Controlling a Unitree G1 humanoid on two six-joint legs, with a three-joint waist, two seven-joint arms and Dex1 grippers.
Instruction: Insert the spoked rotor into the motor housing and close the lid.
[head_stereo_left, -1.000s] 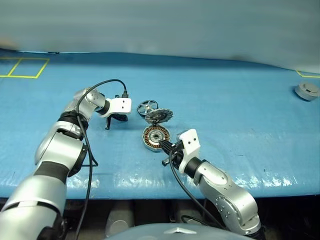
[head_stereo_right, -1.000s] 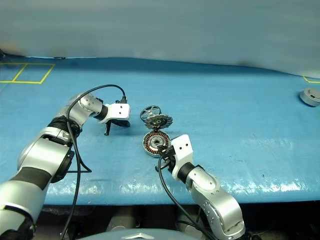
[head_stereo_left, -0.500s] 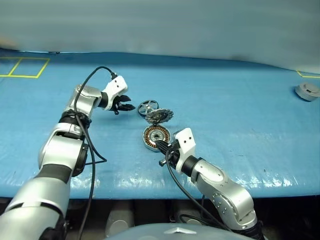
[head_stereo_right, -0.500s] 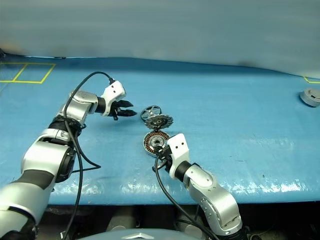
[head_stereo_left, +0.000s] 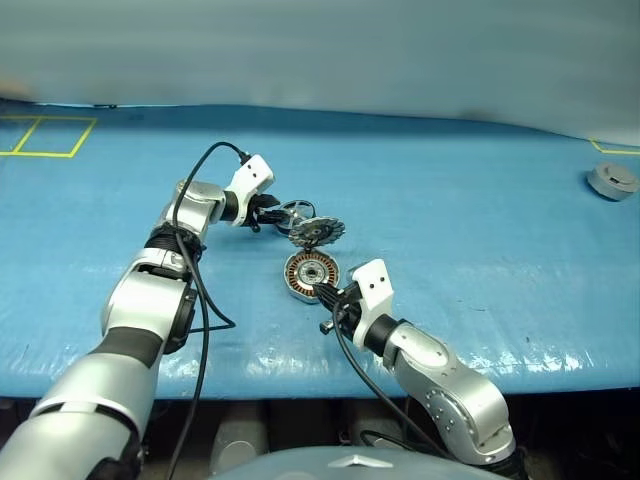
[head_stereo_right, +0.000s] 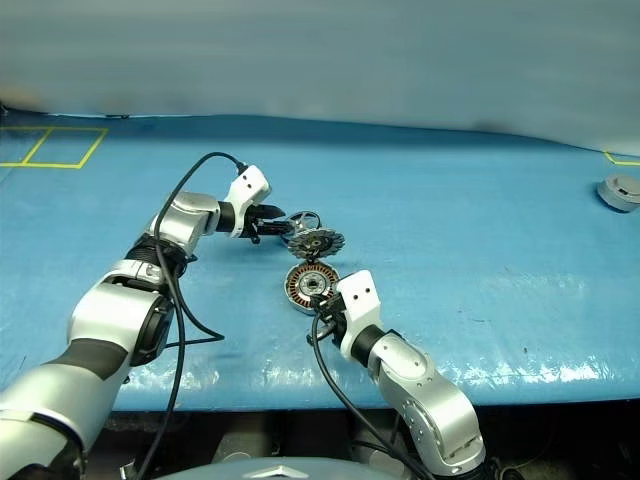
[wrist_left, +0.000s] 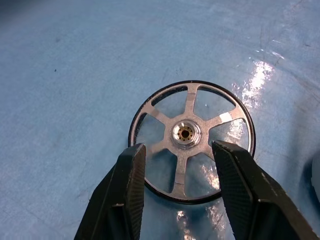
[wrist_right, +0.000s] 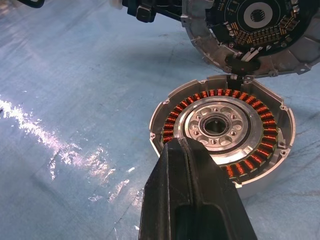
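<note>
The spoked rotor (wrist_left: 191, 134), a shiny silver wheel, lies flat on the blue mat just behind the lid. My left gripper (head_stereo_left: 268, 212) hovers at its left side, open, with one black finger (wrist_left: 127, 190) on each side of the near rim and nothing gripped. The motor housing (wrist_right: 222, 125) sits in front, its copper windings ringing a silver centre. Its lid (head_stereo_left: 318, 231) stands tilted open at the far edge, circuit board toward me. My right gripper (head_stereo_left: 320, 292) is shut and empty, its tip at the housing's near rim.
A small round grey part (head_stereo_left: 612, 181) lies far right on the blue table cover (head_stereo_left: 480, 230). Yellow tape lines (head_stereo_left: 45, 135) mark the far left corner. The table's front edge runs just below my right arm.
My left gripper swung right toward the rotor, rolled its wrist and went from shut to open. The right arm, housing and lid stayed put.
</note>
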